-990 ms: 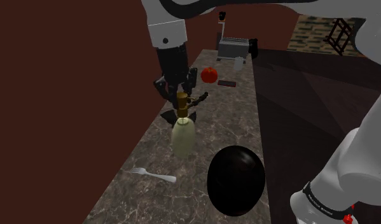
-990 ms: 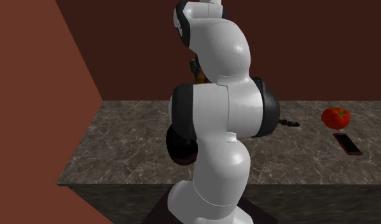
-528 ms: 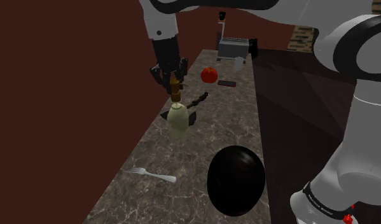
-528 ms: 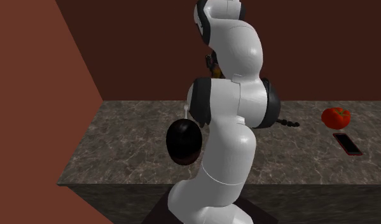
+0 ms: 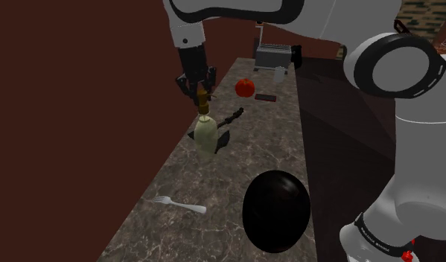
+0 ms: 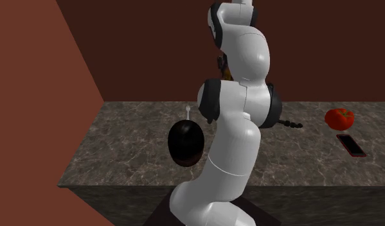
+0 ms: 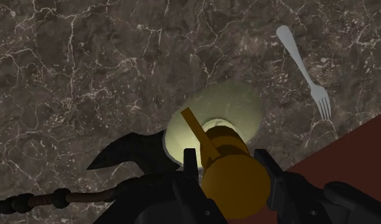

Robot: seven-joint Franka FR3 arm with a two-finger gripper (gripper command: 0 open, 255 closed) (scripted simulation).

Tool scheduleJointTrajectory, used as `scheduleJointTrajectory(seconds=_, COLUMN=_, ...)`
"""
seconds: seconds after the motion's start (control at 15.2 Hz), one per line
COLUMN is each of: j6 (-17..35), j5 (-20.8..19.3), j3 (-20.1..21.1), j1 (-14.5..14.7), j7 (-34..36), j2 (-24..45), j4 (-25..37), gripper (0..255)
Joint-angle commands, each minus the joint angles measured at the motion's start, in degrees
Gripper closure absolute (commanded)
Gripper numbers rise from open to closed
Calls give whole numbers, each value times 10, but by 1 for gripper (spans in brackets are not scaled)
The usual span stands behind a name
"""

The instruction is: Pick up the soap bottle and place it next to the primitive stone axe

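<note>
Wrist view shows the jaws clamped on the amber pump of the soap bottle (image 7: 228,105), beside the axe (image 7: 126,155).

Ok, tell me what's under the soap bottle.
Dark marbled countertop, with the axe head poking out beside it; the soap bottle hides the spot directly beneath.

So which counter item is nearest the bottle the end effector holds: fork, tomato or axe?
The axe: its dark blade shows right by the base of the soap bottle, while the fork and tomato lie well apart from it.
</note>
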Motion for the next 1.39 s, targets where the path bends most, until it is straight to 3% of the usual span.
scheduleJointTrajectory(seconds=0.0, j6=20, j5=2, j3=0, j1=-5, j7=-1, j2=-7, j4=-26, gripper=255)
scheduleJointTrajectory(seconds=0.79, j6=131, j5=10, j3=-1, j1=-23, j7=-3, j2=-30, j4=-160, gripper=255)
scheduleJointTrajectory(seconds=1.32, j6=131, j5=10, j3=-1, j1=-23, j7=-3, j2=-30, j4=-160, gripper=255)
